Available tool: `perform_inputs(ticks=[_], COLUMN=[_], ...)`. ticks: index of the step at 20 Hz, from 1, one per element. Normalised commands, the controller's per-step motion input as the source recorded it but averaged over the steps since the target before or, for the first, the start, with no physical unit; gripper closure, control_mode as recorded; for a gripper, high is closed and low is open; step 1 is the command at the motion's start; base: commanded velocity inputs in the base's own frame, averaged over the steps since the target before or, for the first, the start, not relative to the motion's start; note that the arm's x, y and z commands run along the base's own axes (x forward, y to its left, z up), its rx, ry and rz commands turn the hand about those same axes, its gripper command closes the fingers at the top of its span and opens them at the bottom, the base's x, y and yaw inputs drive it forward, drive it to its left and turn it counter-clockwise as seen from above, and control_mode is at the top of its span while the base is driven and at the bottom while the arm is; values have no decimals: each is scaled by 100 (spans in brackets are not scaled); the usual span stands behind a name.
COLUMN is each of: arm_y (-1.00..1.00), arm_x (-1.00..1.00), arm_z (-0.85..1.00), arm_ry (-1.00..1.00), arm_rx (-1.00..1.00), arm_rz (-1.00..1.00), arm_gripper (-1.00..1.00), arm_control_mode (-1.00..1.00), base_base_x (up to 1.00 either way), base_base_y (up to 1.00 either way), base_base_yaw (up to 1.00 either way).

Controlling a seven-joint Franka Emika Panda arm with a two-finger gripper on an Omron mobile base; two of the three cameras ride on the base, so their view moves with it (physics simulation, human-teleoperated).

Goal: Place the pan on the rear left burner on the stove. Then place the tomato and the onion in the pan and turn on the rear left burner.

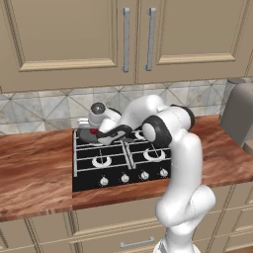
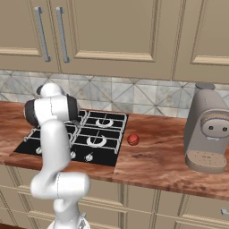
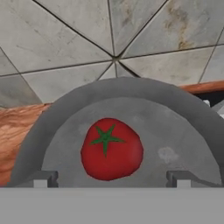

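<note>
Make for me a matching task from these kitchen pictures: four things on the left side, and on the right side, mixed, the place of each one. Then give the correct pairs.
Things:
1. tomato
2. reddish-brown ball
3. coffee machine
4. knobs

Places:
A. along the front edge of the stove
B. lying inside the pan
C. on the counter just right of the stove
D. at the counter's far right

Pairs: 1-B, 2-C, 3-D, 4-A

A kitchen: stove [image 1: 121, 160], wooden counter [image 1: 34, 168], tiled backsplash [image 1: 44, 106], cabinets [image 1: 64, 34].
</note>
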Motion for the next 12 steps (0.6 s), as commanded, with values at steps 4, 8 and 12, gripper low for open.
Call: perform_inputs(ticks=[4,8,12], arm_y=[0,0,0], arm_x=[-42,-54,-64], arm_z=[10,11,13], arm_ry=[0,0,-1], arm_rx=[0,0,0], arm_rz=[0,0,0], arm_gripper=[-100,-100,-100], arm_control_mode=[-100,-100,-100], base_base_x=[0,0,0], base_base_y=[0,0,0], base_base_yaw=[0,0,0])
